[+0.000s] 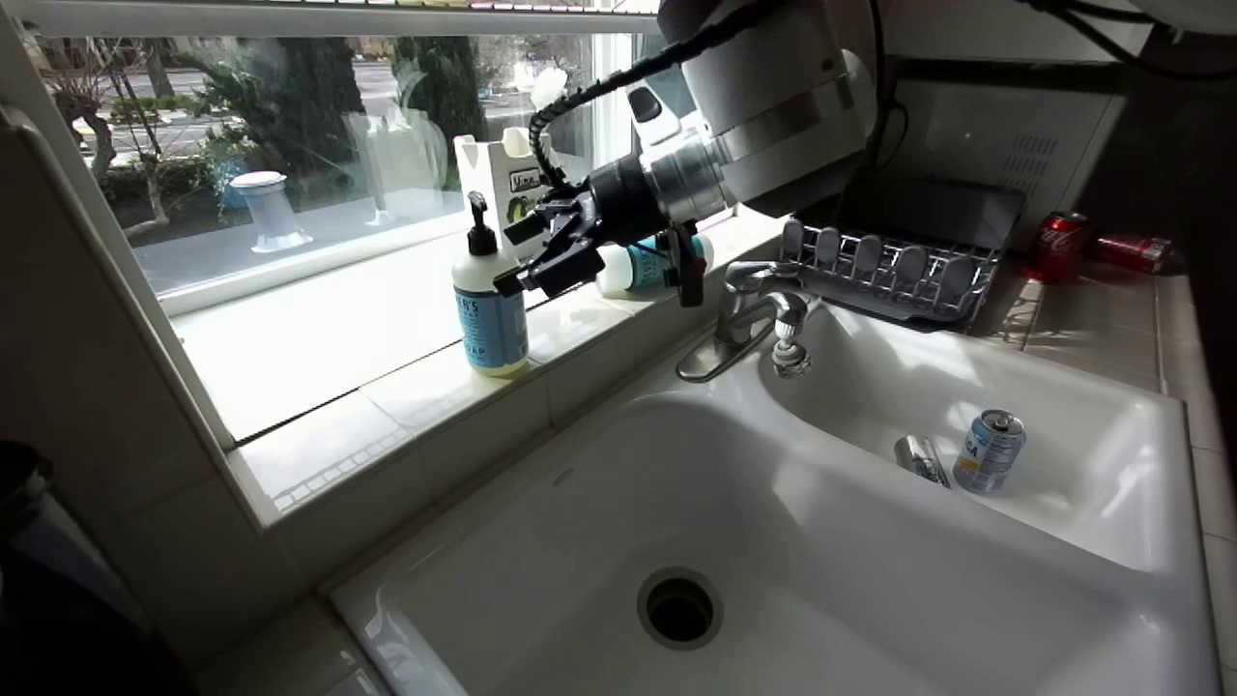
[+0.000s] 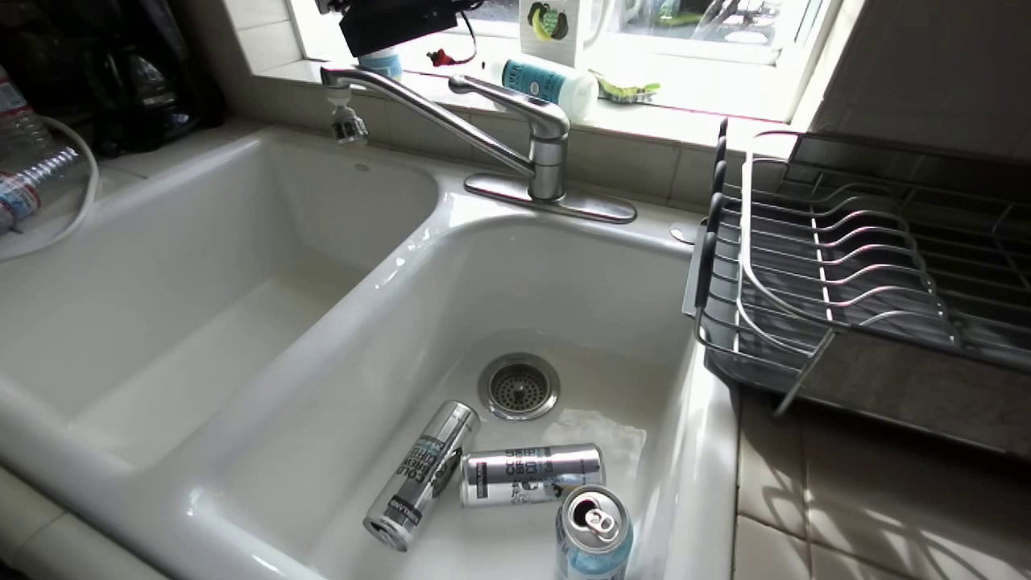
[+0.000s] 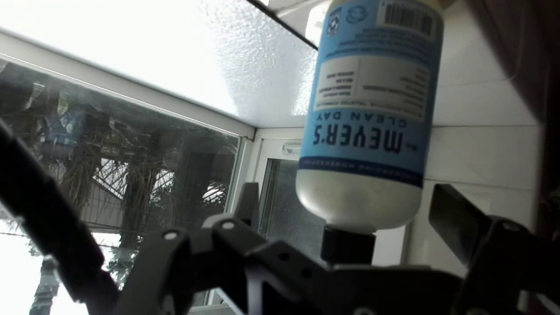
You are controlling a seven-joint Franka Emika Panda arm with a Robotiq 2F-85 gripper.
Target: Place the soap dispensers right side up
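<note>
Since the blue-labelled dispenser (image 1: 491, 314) stands base down with its black pump (image 1: 480, 239) on top, about half of the job looks done. It rests on the counter (image 1: 406, 406), here a tiled sill, near the front edge. Its lettering is upside down in the wrist view, which I put down to how that view is turned, because an exterior view shows the bottle plainly upright.

The teal-labelled bottle (image 2: 548, 87), which I take to be the second dispenser, lies on its side farther along the counter, behind the faucet (image 2: 548, 157) and near the white pitcher (image 2: 556, 31). Its top end is not clear to me in either exterior view. Righting it is the part left, as far as I can judge.

The gripper (image 1: 515, 254) is at the upper part of the blue-labelled dispenser, its jaws parted and nothing pinched between them. The wrist view frames that bottle between the spread fingers (image 3: 248, 203), but I cannot tell whether either one touches it. The next move probably calls for clearing the pump without knocking it, then taking the teal-labelled bottle around its body and turning it base down.
</note>
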